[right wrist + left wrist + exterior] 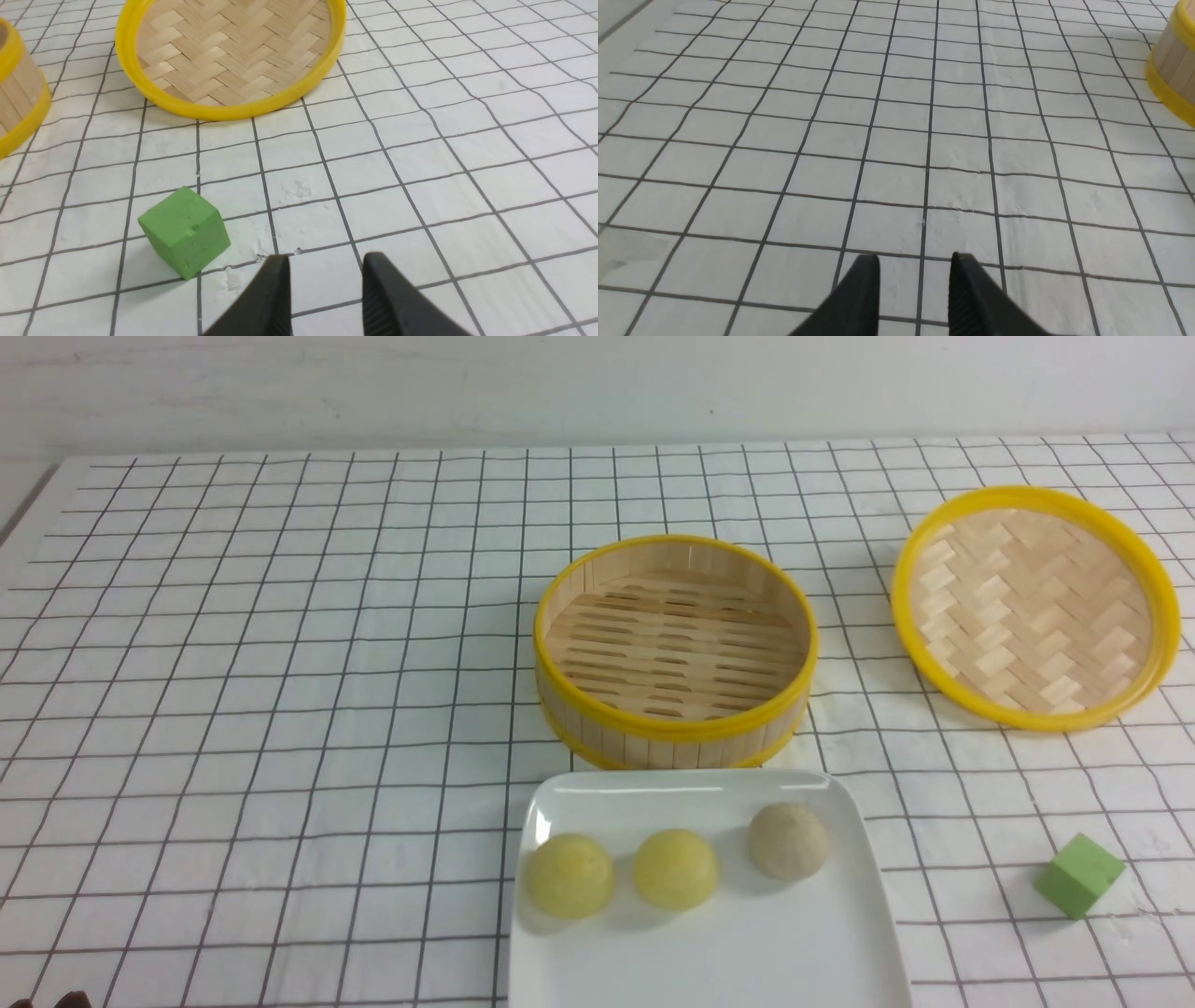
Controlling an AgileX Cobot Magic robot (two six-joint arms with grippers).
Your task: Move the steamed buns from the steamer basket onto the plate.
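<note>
Three steamed buns lie in a row on the white plate [840, 933] at the table's front: two pale yellow buns [569, 875] [676, 868] and a greyish beige bun [788, 841]. Behind the plate stands the bamboo steamer basket [674, 728], with nothing in it; a bit of its wall shows in the left wrist view [1176, 70] and the right wrist view [18, 98]. My left gripper [915, 261] hangs open over bare cloth, nothing between its fingers. My right gripper [326, 261] is open too, above the cloth beside the green cube [184, 231]. Of my arms, only a tip of the left one shows in the front view.
A shallow yellow-rimmed woven lid [1034, 607] lies at the back right, also in the right wrist view [231, 51]. The green cube [1078, 875] sits at the front right. A white cloth with a dark grid [280, 709] covers the table.
</note>
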